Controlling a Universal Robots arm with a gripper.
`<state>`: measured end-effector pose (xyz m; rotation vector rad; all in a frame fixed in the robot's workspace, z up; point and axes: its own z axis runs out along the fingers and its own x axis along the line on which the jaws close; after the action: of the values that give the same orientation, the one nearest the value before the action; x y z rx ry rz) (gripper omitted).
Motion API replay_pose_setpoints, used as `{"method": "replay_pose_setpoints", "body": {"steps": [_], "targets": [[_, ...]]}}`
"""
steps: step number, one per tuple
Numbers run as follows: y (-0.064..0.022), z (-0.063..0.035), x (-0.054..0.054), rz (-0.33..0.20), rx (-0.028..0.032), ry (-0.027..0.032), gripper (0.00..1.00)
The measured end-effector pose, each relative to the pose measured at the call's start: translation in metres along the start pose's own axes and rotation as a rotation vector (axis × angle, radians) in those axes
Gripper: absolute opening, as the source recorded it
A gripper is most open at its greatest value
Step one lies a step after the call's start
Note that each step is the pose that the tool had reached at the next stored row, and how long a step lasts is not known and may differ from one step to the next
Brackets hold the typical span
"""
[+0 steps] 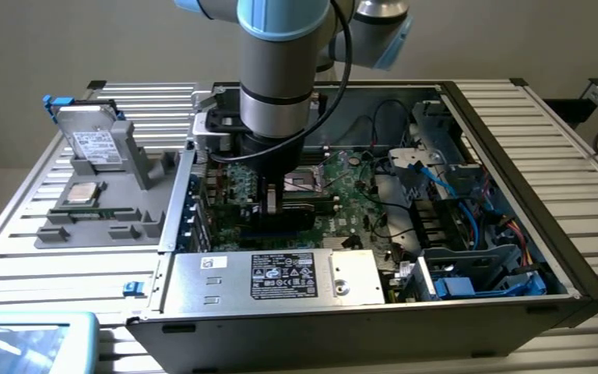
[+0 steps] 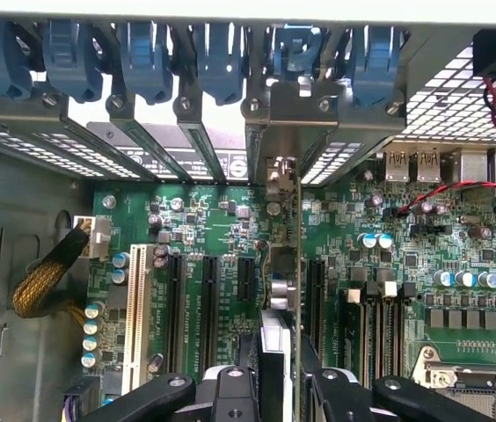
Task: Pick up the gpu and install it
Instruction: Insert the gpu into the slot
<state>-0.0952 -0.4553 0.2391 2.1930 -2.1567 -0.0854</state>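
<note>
The robot arm (image 1: 276, 70) reaches down into the open computer case (image 1: 507, 156), which lies on its side on a ribbed metal desk (image 1: 559, 117). The tool (image 2: 280, 387) is low over the motherboard (image 2: 222, 229), and it is clenched on the gpu (image 2: 280, 264). In the wrist view the card is seen edge-on, standing upright between the two black fingers (image 2: 230, 391), one on each side of it. The card runs from the tool toward the rear wall of the case, where its silver end bracket (image 2: 285, 123) stands among the slot covers, under the row of blue clips (image 2: 147, 57). The card sits in line with the black expansion slots (image 2: 208, 312), with empty slots on both sides of it. I cannot tell if its lower edge is fully seated in the slot or only resting on it.

In the exterior view the tool (image 1: 274, 204) and the dark card are near the middle of the board, just behind the grey power supply (image 1: 278, 276) with its black label. At the exterior view's left, outside the case, a grey holder (image 1: 107, 210) stands on the desk. It carries a silver hard drive (image 1: 96, 144) with a white label, standing tilted, and a square processor chip (image 1: 81, 192) lying flat.
</note>
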Motion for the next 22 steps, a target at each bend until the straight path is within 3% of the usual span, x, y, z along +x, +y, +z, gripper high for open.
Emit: {"method": "replay_pose_setpoints", "body": {"steps": [22], "targets": [[0.0022, 0.0003, 0.0013, 0.000, 0.0019, 0.0000, 0.28]]}}
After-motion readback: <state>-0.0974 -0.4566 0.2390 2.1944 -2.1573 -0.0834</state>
